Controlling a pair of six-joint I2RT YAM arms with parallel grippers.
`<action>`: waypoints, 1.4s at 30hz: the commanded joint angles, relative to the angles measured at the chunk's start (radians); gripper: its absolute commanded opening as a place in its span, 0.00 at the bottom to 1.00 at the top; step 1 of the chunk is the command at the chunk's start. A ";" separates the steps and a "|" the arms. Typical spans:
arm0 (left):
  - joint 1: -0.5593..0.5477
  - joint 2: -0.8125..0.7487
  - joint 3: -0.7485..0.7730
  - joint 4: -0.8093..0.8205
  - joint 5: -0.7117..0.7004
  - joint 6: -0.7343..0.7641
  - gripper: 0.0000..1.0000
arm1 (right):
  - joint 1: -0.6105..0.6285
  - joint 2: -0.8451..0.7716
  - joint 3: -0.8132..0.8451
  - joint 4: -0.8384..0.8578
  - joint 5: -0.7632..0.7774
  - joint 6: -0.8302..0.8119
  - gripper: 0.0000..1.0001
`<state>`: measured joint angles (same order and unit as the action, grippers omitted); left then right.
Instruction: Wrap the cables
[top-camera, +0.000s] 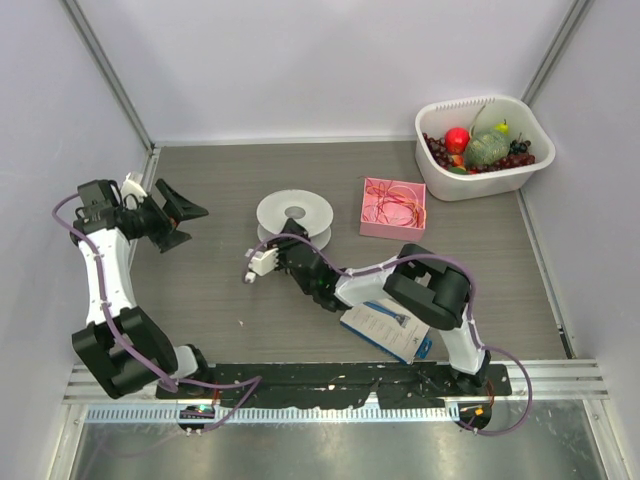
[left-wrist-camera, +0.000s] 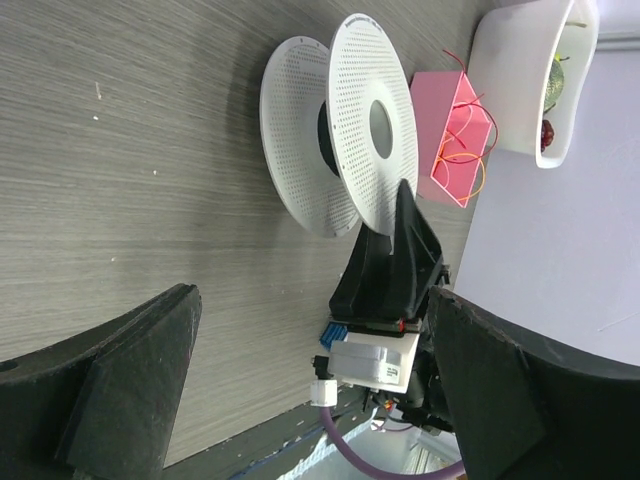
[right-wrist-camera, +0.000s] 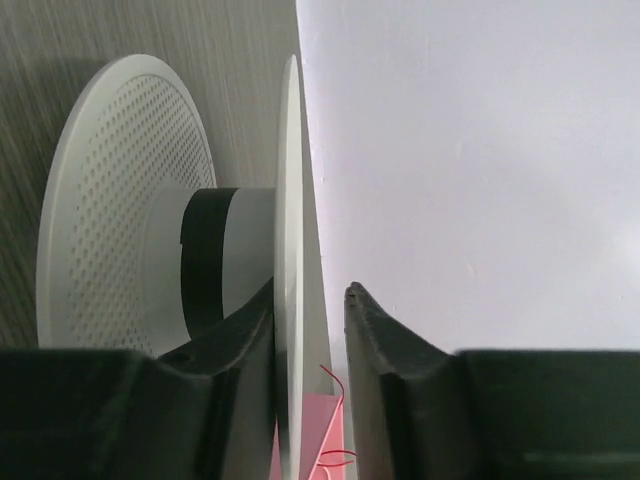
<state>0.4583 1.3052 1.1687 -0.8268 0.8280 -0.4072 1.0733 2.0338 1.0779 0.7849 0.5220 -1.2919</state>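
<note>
Nearest the arm bases, a blue-and-white booklet (top-camera: 383, 327) lies flat on the grey bench (top-camera: 215, 295), partly under the right arm's elbow. From there the right arm stretches left and away to a white spool (top-camera: 318, 210) that lies on one flange near the middle of the bench. The right end effector (top-camera: 289, 238) sits at the spool's near edge, its fingers (right-wrist-camera: 240, 330) on either side of the upper flange's rim. The jaws are only a little apart: one finger lies against the flange, the other stands just clear of it, so the rim is released rather than clamped. The spool's hub is pale with a black band around it, and both flanges are perforated.

At the left side of the bench, the left end effector (top-camera: 178, 218) hangs above the surface with its jaws spread wide, grasping nothing and pointing toward the spool, well apart from it.

Just beyond and to the right of the spool is a shallow pink box (top-camera: 372, 192). The thin red-orange wire (top-camera: 396, 208) lies inside it in loose loops, some strands rising over the box's edge.

In the far right corner stands a white tub (top-camera: 440, 176) holding fruit, among them a red ball-shaped piece and dark grapes.
</note>
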 joint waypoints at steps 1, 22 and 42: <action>0.002 0.023 0.045 0.020 0.029 0.004 1.00 | -0.001 0.019 -0.041 0.241 0.016 -0.061 0.44; 0.002 -0.021 0.039 -0.023 0.005 0.073 1.00 | 0.085 -0.309 -0.096 -0.512 -0.232 0.320 0.84; -0.517 0.022 0.292 -0.164 -0.449 0.472 1.00 | -0.649 -0.517 0.413 -1.432 -0.700 0.980 0.81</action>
<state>-0.0082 1.3113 1.4063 -0.9668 0.4572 -0.0330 0.5735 1.5162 1.4254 -0.5018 -0.0727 -0.4625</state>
